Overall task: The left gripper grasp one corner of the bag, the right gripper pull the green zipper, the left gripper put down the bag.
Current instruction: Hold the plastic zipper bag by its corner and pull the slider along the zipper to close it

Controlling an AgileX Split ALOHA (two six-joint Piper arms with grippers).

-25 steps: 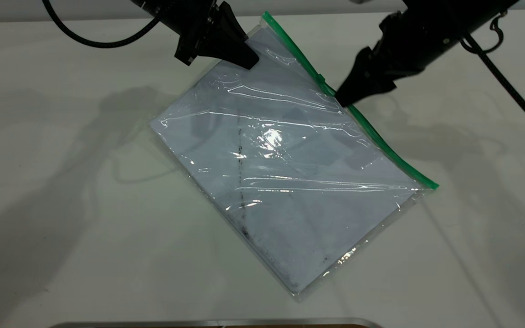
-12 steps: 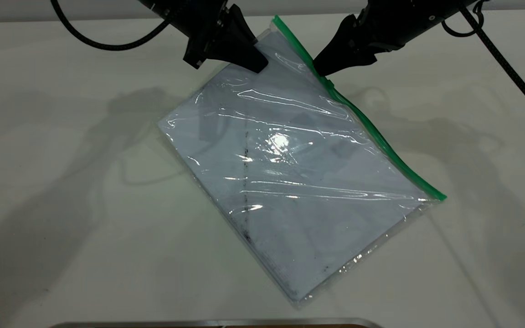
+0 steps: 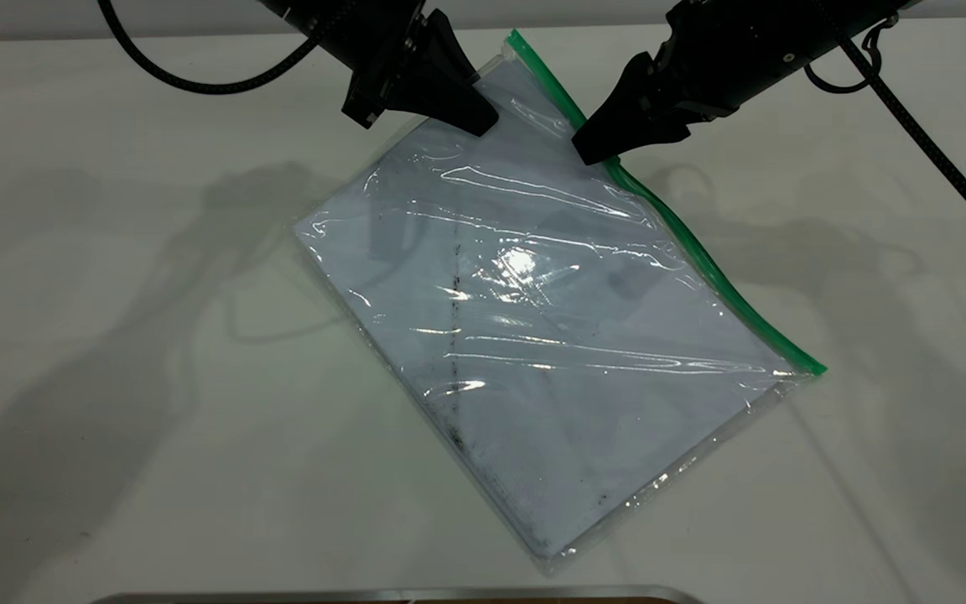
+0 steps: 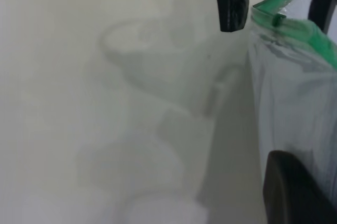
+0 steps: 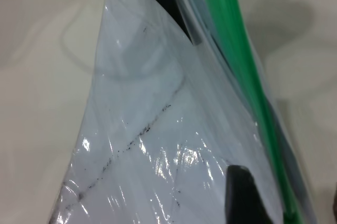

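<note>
Since a second ago the right end effector (image 3: 588,151) has run up the green zipper (image 3: 701,256) toward the held corner, and the bag (image 3: 533,335) has slid slightly. It now sits on the strip near the far end, jaws apparently closing on the slider, though the slider itself is hidden. The left end effector (image 3: 483,124) clamps the bag's far corner, lifting it while the rest lies on the tabletop (image 3: 114,335). The zipper pull looks nearly finished; next, I'd judge, the right pinches the zipper and the left keeps hold of the corner.
</note>
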